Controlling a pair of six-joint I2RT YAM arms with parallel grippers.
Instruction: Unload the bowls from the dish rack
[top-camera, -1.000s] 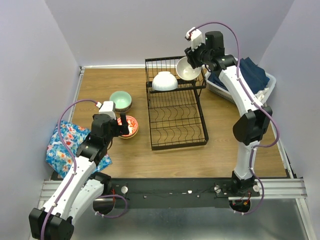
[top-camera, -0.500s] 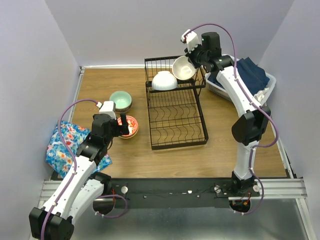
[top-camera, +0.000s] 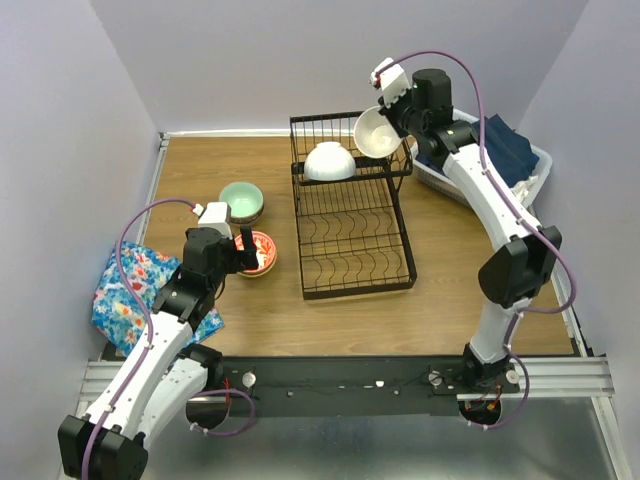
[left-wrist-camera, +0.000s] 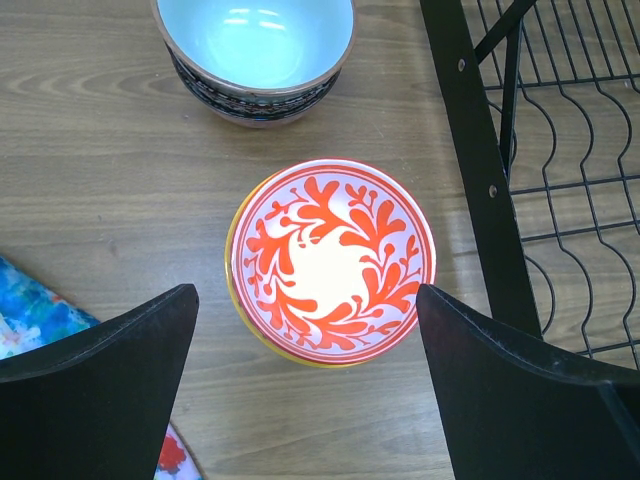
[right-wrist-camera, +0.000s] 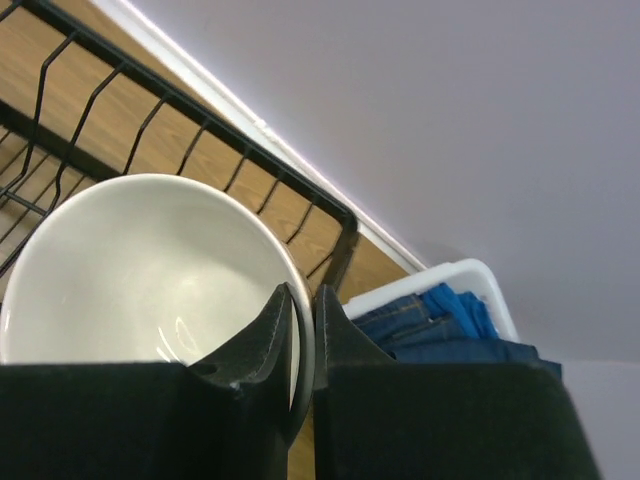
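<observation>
While the right jaws pinch the rim of the white bowl (right-wrist-camera: 130, 270) just above the dish rack (top-camera: 301, 240) and the left jaws hang open over the red-patterned bowl (left-wrist-camera: 332, 262), I'd guess next is swinging that white one down onto the surface (top-camera: 250, 320) to the right of the rack.

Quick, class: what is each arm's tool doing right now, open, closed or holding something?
Left tool: open over the red-patterned bowl, holding nothing.
Right tool: closed on the rim of the white bowl.

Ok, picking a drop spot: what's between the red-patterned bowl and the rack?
Only bare wooden table between red-patterned bowl and rack, shown in the left wrist view.
</observation>
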